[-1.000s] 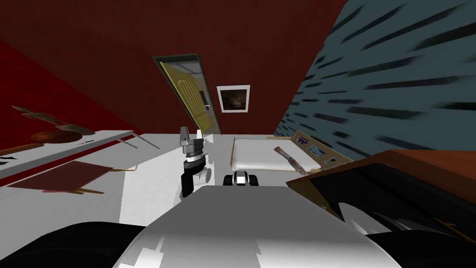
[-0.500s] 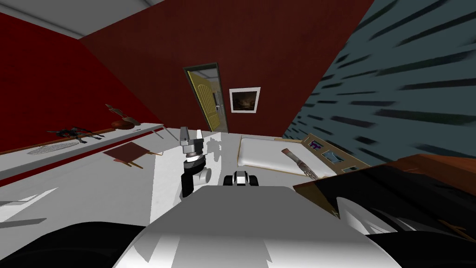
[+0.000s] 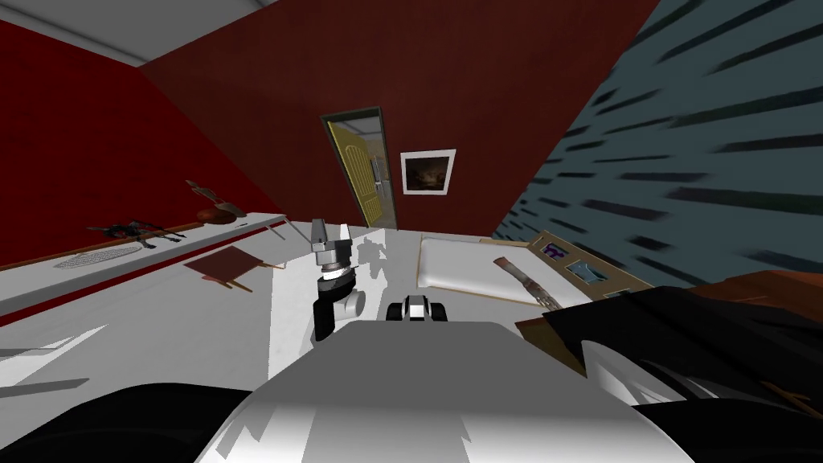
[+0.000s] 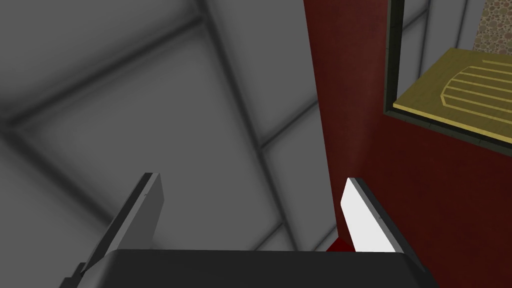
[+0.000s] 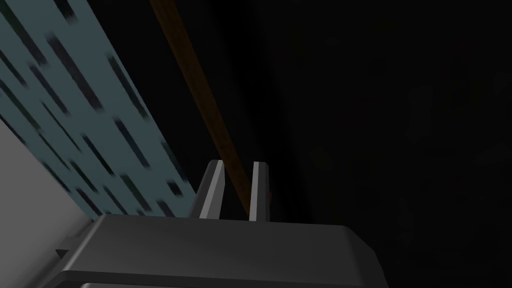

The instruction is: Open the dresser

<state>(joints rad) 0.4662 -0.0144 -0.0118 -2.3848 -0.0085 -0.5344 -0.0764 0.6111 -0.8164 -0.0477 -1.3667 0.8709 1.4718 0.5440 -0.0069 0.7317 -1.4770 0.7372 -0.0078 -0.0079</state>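
The dresser stands close at my right, dark-fronted with a reddish-brown top; its front lies in shadow. In the right wrist view a brown edge of the dresser runs past a dark surface beside the patterned blue-grey wall. My right gripper is shut, its fingers nearly together, and it is at the dresser's front, on my right. My left gripper is open and empty, raised in front of me and pointing up.
A bed with a white mattress lies ahead, a brown stick-like thing on it. An open yellow door and a framed picture are on the red far wall. A long white counter runs along the left.
My view has turned left: the door, bed and picture slid to the right and the dresser now takes less of the right side. Both arms stay as they were.
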